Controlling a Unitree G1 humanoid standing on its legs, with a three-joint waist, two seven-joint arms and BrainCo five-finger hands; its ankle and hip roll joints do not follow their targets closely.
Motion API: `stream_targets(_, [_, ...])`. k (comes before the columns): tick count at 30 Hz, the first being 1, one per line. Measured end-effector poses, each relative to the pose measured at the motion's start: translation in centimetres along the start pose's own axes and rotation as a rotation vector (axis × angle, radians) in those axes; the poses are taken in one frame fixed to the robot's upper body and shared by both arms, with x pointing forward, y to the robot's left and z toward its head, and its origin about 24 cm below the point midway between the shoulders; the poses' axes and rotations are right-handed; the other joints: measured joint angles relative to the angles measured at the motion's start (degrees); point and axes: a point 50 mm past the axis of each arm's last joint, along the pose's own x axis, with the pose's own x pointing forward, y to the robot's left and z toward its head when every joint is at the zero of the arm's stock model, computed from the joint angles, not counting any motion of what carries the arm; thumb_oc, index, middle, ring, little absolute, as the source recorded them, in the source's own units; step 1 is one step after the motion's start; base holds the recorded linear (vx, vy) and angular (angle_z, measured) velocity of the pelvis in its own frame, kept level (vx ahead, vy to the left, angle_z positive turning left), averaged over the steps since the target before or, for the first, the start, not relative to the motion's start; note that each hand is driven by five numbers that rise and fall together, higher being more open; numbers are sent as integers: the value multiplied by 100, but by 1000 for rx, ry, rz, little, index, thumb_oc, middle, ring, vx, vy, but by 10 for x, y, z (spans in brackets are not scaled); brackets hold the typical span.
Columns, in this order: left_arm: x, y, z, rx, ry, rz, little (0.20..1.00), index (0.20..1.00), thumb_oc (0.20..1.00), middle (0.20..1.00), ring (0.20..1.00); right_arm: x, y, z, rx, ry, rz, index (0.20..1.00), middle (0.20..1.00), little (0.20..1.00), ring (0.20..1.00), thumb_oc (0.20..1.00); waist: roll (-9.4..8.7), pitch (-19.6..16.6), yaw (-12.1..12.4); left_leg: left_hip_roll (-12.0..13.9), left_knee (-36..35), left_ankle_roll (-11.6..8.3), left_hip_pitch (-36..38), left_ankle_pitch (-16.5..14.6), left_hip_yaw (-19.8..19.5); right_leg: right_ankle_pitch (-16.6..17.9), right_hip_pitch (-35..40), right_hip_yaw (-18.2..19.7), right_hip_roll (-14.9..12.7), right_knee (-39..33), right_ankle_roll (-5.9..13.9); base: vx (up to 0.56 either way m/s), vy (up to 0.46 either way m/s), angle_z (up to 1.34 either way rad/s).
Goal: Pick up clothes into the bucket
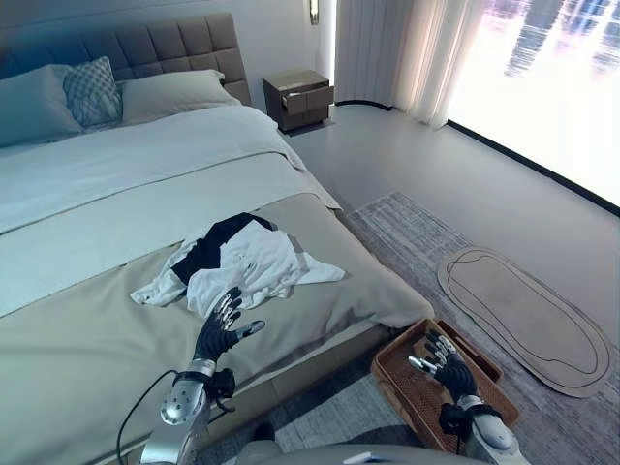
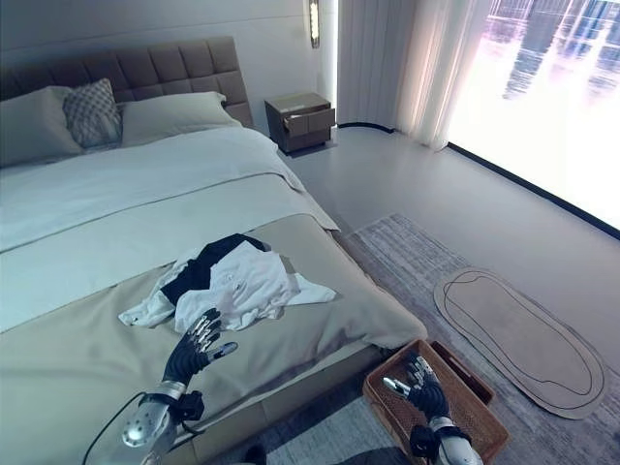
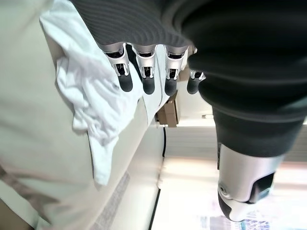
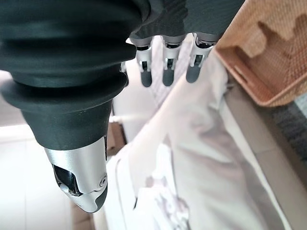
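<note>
A heap of white and black clothes [image 1: 242,262] lies on the beige bedspread near the foot of the bed. My left hand [image 1: 221,329] hovers just in front of the heap, open, its fingers [image 3: 146,76] straight and close to the white cloth [image 3: 91,96] but holding nothing. A brown wicker basket [image 1: 387,373] stands on the floor beside the bed's corner. My right hand [image 1: 448,368] hangs over the basket, open and empty, its fingers [image 4: 165,67] relaxed. The basket [image 4: 268,52] looks empty in the right wrist view.
The bed [image 1: 97,368] fills the left side, with pillows [image 1: 92,92] at the headboard. A nightstand [image 1: 300,97] stands in the far corner. An oval mat [image 1: 528,315] lies on the grey rug right of the basket. Curtains [image 1: 407,53] hang by the window.
</note>
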Motion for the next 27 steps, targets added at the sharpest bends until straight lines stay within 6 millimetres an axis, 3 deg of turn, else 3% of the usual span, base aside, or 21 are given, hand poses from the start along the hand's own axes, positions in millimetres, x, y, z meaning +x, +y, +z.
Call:
stream_targets(4, [6, 18, 13, 153, -37, 26, 1000, 1000, 1000, 1000, 1000, 6, 15, 4, 17, -15, 49, 1000, 1000, 1000, 1000, 1000, -378, 322, -3, -147, 221, 35, -232, -27, 145, 60, -561, 353, -231, 611, -21, -175, 64, -19])
stream_targets(7, [25, 24, 41, 274, -147, 59, 1000, 1000, 1000, 1000, 1000, 17, 26, 17, 19, -60, 90, 1000, 1000, 1000, 1000, 1000, -469, 672, 95, 22, 803, 1, -1000, -192, 235, -18, -1524, 485, -233, 1200, -3, -328, -55, -21])
stream_targets(9, [39, 23, 62, 311, -230, 84, 1000, 1000, 1000, 1000, 1000, 24, 25, 32, 2, -105, 105, 1000, 1000, 1000, 1000, 1000, -327, 909, -25, 37, 1101, 6, -1531, -221, 103, -43, -1747, 422, -102, 1077, 33, -208, -2, 12])
stream_targets(10, [47, 21, 77, 331, -290, 111, 1000, 1000, 1000, 1000, 1000, 29, 25, 44, -17, -145, 120, 1000, 1000, 1000, 1000, 1000, -232, 1107, -37, 53, 1235, 39, -1794, -199, 96, -37, -2088, 701, -6, 1114, 13, -226, 7, -11])
stream_targets(11, [51, 21, 84, 339, -321, 120, 1000, 1000, 1000, 1000, 1000, 32, 23, 50, -32, -161, 125, 1000, 1000, 1000, 1000, 1000, -175, 1219, 4, 81, 1301, 12, -1916, -231, 100, -32, -2194, 748, -1, 1130, 8, -170, -31, -33])
stream_targets(13, [57, 26, 103, 354, -394, 179, 1000, 1000, 1000, 1000, 1000, 41, 24, 74, -64, -230, 147, 1000, 1000, 1000, 1000, 1000, -121, 1487, 81, -210, 1679, -180, -2370, -382, -528, 103, -2683, 1016, 96, 1146, -94, -68, -12, -45])
stream_targets(14, [60, 32, 113, 367, -428, 236, 1000, 1000, 1000, 1000, 1000, 45, 23, 89, -72, -278, 154, 1000, 1000, 1000, 1000, 1000, -131, 1740, 79, -267, 1800, -167, -2544, -443, -785, 157, -2803, 1051, 151, 1210, -11, -163, 55, 9])
stream_targets(15, [66, 32, 127, 394, -476, 267, 1000, 1000, 1000, 1000, 1000, 43, 24, 97, -60, -316, 154, 1000, 1000, 1000, 1000, 1000, -152, 1776, -146, -291, 1720, -63, -2801, -376, -847, 156, -2959, 921, 108, 1272, -11, -157, 56, 29])
stream_targets(16, [67, 32, 132, 403, -493, 276, 1000, 1000, 1000, 1000, 1000, 43, 25, 98, -56, -322, 158, 1000, 1000, 1000, 1000, 1000, -228, 1811, -151, -288, 1652, -28, -2818, -350, -829, 152, -3039, 910, 76, 1297, -14, -154, 32, 43])
stream_targets(17, [72, 31, 151, 418, -565, 310, 1000, 1000, 1000, 1000, 1000, 42, 26, 104, -55, -351, 161, 1000, 1000, 1000, 1000, 1000, -311, 1826, -147, -234, 1695, 44, -3090, -292, -720, 144, -3363, 910, 71, 1393, -43, -84, 47, -5])
stream_targets(21, [75, 38, 182, 483, -674, 401, 1000, 1000, 1000, 1000, 1000, 47, 30, 130, -45, -449, 151, 1000, 1000, 1000, 1000, 1000, -324, 1853, -267, -214, 1914, 56, -3770, -276, -689, 211, -3993, 908, 71, 1435, -112, -50, 54, -8])
stream_targets(27, [77, 53, 215, 600, -773, 586, 1000, 1000, 1000, 1000, 1000, 46, 31, 135, -11, -487, 119, 1000, 1000, 1000, 1000, 1000, -501, 2006, -377, -171, 2095, -46, -4028, -305, -648, 353, -4191, 907, 78, 1422, -77, 1, 6, -4])
